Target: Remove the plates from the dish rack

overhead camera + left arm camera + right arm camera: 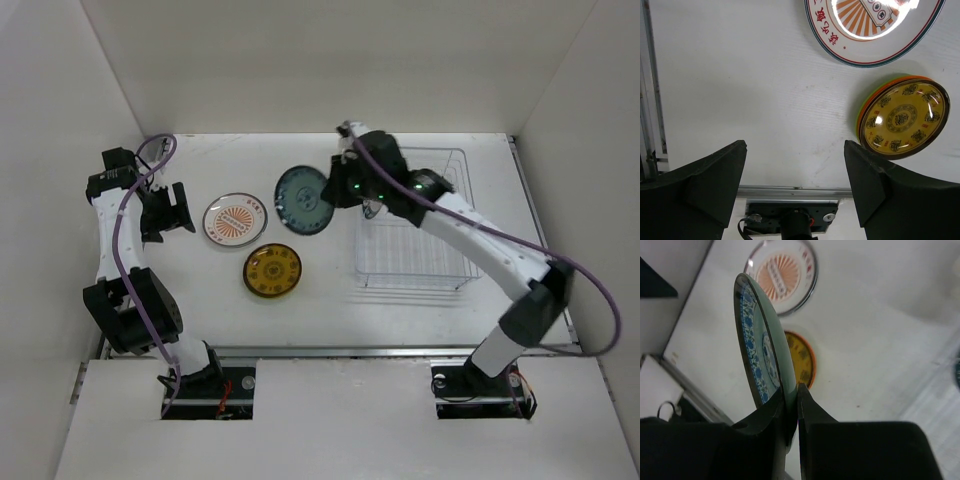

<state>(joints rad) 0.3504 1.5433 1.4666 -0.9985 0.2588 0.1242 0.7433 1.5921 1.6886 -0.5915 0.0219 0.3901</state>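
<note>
holding entry: teal-green plate, tilted above the tabletop, pinched at its rim by the right end effector, just left of the dish rack.

lying flat, left of it: white plate with orange centre; brown-yellow plate atop an orange one.

left end effector: spread, empty.

advice: tip it level, lower onto bare tabletop, then release.

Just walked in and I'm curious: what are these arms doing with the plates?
The right claw is pinching a teal plate by its rim, holding it over the table beside the wire dish rack. A white plate with an orange centre and a yellow plate lie flat on the table. The left claw hangs open and empty.
</note>
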